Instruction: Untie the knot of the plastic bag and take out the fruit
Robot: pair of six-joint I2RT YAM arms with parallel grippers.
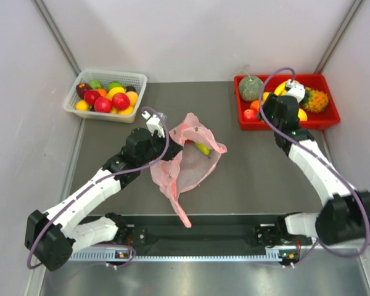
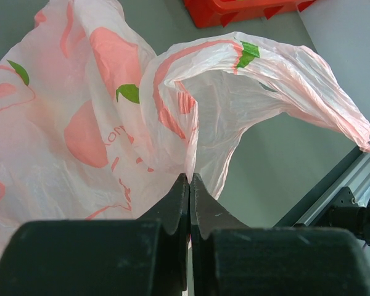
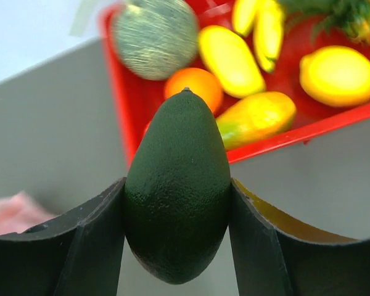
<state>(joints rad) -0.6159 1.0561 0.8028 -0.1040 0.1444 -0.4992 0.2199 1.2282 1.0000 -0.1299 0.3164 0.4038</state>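
Overhead, a dark grey table (image 1: 253,172) is seen, enclosed by pale grey walls (image 1: 191,37) and edged at the near side by an aluminium rail (image 1: 197,254). A white basket (image 1: 139,78) of mixed fruit is set at the far left corner and a red tray (image 1: 320,124) at the far right, in which a grey-green melon (image 1: 250,88) and a spiky pineapple (image 1: 316,100) are kept among yellow and orange pieces. The left gripper (image 2: 189,180) is pressed fully together, with a fold of the pink plastic bag (image 1: 191,169) pinched between its fingers. The bag is spread open at the middle of the table, its long axis running from far to near, and a narrow strip is trailed toward the rail; a yellow-green fruit (image 1: 202,148) is seen in it. The right gripper (image 3: 177,185) is held partly apart and clamped on a dark green avocado (image 3: 176,148), gripped across its broad middle by the tray's near left corner. The avocado's long axis is aligned with the fingers, its narrow end pointed away from the wrist, toward the tray.
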